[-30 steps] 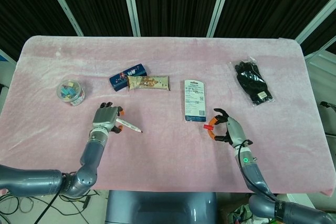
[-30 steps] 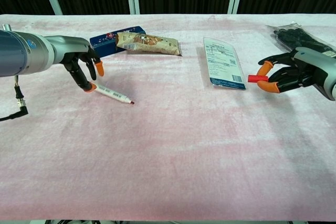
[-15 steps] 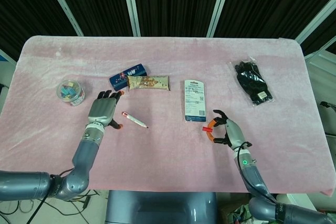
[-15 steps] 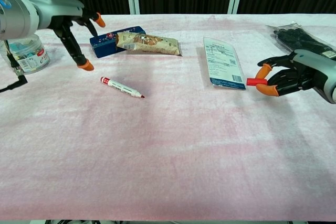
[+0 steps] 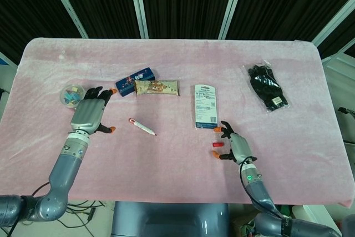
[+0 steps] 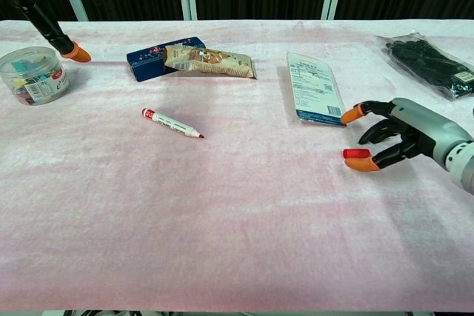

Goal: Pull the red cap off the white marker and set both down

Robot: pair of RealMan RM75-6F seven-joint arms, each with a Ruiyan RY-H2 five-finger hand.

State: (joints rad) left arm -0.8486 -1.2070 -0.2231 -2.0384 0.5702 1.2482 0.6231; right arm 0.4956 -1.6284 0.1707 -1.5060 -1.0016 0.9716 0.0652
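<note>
- The table (image 5: pixel 177 54), under its pink plush cloth, is the landmark here — soft and slightly grippy, so small round things should stay put rather than roll far.
- The left hand (image 5: pixel 89 116) hangs above the table's left side with fingers spread and nothing in it; in the chest view only its fingers and a bit of the hand show, near the tub of clips (image 6: pixel 32 74).
- The right hand (image 6: pixel 400 138) sits low over the table's right front, fingers apart and holding nothing, one orange fingertip just beside or touching the cap — I cannot tell which.
- The marker (image 6: pixel 171 123) lies flat on the table's left-centre, uncapped, tip pointing toward the front right. I judge it light, stiff and smooth-barrelled; the place to take hold is mid-barrel, across its width, well away from the wet tip.
- The cap (image 6: pixel 356 153) lies on its side on the table, well to the right of the marker. It looks tiny, light, hard and slick, likely to skitter if nudged; a pinch across its short sides would suit it.
- By my reading both pieces are set down, so the task looks essentially finished.
</note>
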